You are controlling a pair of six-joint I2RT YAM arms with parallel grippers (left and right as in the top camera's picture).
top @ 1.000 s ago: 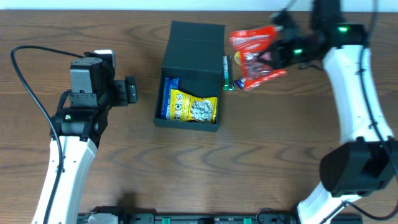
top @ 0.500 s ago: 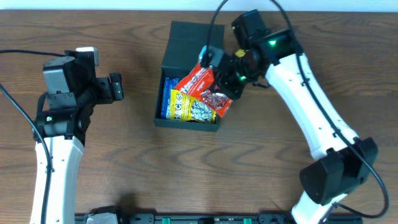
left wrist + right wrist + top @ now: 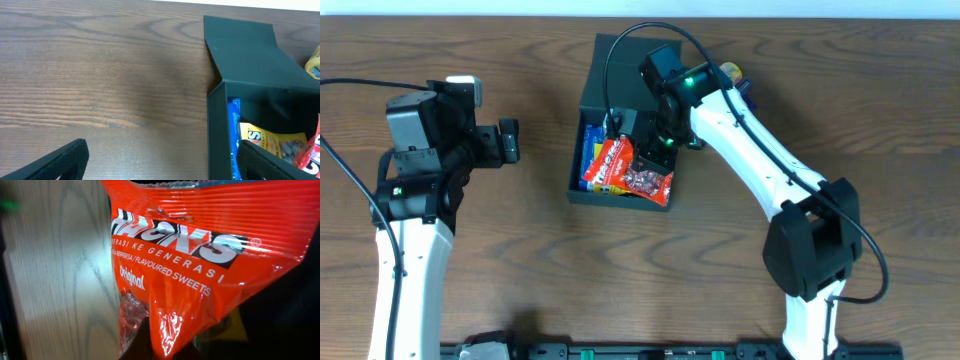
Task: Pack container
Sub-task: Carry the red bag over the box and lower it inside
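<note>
The container [image 3: 638, 88] is a dark box with its flap lid open toward the back. Inside it lie a blue packet [image 3: 587, 150] and a yellow packet [image 3: 270, 142]. My right gripper [image 3: 640, 148] is shut on an orange-red sweets packet [image 3: 625, 170] that hangs over the box's front half, partly inside. In the right wrist view the packet [image 3: 200, 255] fills the frame and is pinched at the bottom by the gripper [image 3: 170, 347]. My left gripper [image 3: 512, 141] is open and holds nothing, left of the box. The left wrist view shows the container [image 3: 250, 65] past its right finger [image 3: 265, 162].
A small yellow item [image 3: 730, 72] lies behind the right arm, right of the lid. It also shows at the right edge of the left wrist view as a yellow item [image 3: 314, 65]. Bare wooden table [image 3: 520, 250] surrounds the box.
The right arm swung the orange-red packet from the box's back right to over the box and lowered it into the opening. The left arm drew slightly left, then stayed still.
</note>
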